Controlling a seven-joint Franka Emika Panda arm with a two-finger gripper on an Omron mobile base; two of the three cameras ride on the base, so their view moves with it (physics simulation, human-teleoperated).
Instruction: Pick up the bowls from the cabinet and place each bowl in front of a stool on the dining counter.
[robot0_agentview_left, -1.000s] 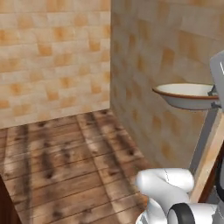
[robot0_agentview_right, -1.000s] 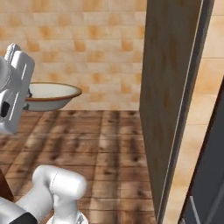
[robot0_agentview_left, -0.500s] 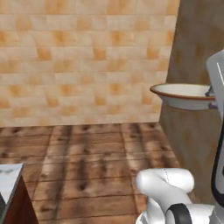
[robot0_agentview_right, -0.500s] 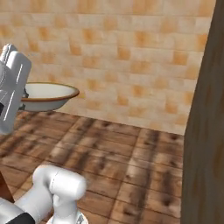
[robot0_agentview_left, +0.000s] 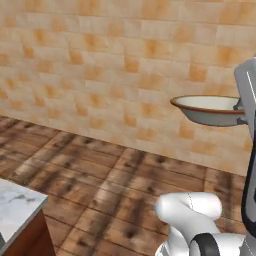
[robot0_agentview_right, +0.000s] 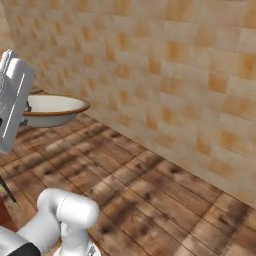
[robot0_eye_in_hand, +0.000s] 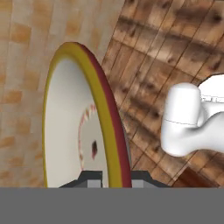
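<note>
A corner of the marble counter (robot0_agentview_left: 17, 210) shows low on the left, its wood base under it, with plank floor (robot0_agentview_left: 100, 175) running to the tan tiled wall (robot0_agentview_left: 100, 65) behind. Further right, the cream bowl (robot0_agentview_left: 210, 110) hangs level in the air above the floor, well apart from the counter, its brown rim (robot0_eye_in_hand: 111, 127) clamped between the two fingers of the gripper (robot0_eye_in_hand: 113, 175). The fingers (robot0_eye_in_hand: 89, 177) are closed tight on that rim, one on each side, at the bowl's right edge. From the other side the bowl (robot0_agentview_right: 50, 110) sits just beside the white hand (robot0_agentview_right: 12, 105).
</note>
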